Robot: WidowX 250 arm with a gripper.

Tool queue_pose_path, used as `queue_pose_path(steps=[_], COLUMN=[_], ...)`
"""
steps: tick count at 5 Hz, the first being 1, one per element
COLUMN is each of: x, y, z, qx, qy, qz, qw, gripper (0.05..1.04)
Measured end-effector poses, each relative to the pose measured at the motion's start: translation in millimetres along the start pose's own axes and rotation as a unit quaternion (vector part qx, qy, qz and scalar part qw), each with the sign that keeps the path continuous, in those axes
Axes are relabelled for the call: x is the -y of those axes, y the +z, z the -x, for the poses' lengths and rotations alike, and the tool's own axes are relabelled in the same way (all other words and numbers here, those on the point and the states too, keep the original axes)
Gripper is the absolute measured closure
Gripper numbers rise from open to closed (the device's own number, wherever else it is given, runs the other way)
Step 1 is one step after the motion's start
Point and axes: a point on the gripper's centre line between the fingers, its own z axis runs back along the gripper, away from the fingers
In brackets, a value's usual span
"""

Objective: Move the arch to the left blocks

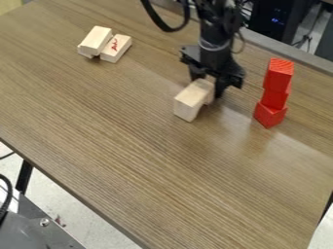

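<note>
Camera view, slanting down on a brown wood-grain table [130, 146]: we see the black two-finger gripper [211, 82] hanging down at the upper centre of the frame, just right of the midline. Its fingers stand apart, one at each side of the far end of the pale wooden arch [190, 101]; we cannot tell whether they press on it. The arch sits on the table slightly above the middle of the frame, its near end pointing to the lower left and its curved notch showing along its lower right side.

In the upper left of the frame we note the left blocks, well apart from the arch. One is a pale, plain rectangular wooden block [97, 38], set a little higher than its neighbour, with more pale wood visible beneath its near end. Close beside it, on its right, lies a pale rectangular wooden block with a red marking [117, 48].

To the right of the gripper, and apart from it, we observe an upright stack of three red blocks [276, 95], the lowest turned so that a corner faces the viewer. A black cable [158, 18] loops at the top edge, left of the arm. At the lower left, beyond the table edge, we find a black table leg [24, 176] and a grey surface bearing a round silver bolt [44, 222].
</note>
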Motion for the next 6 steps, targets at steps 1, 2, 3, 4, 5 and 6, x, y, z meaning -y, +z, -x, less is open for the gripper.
queue_pose_path(steps=[1,2,3,4,5,6], x=[-30,-44,-53,-67,-81,-102], y=[1,13,35,41,45,40], z=[-2,-4,-10,-12,-23,-35], qx=[-0.011,-0.001,0.016,0.027,0.05,0.059], qy=[0.038,0.067,0.068,0.073,0.072,0.075], qz=[0.01,0.018,0.024,0.017,0.004,-0.016], qw=[0.9992,0.9976,0.9972,0.9968,0.9962,0.9953], gripper=[0.552,0.552,0.552,0.552,0.552,0.552])
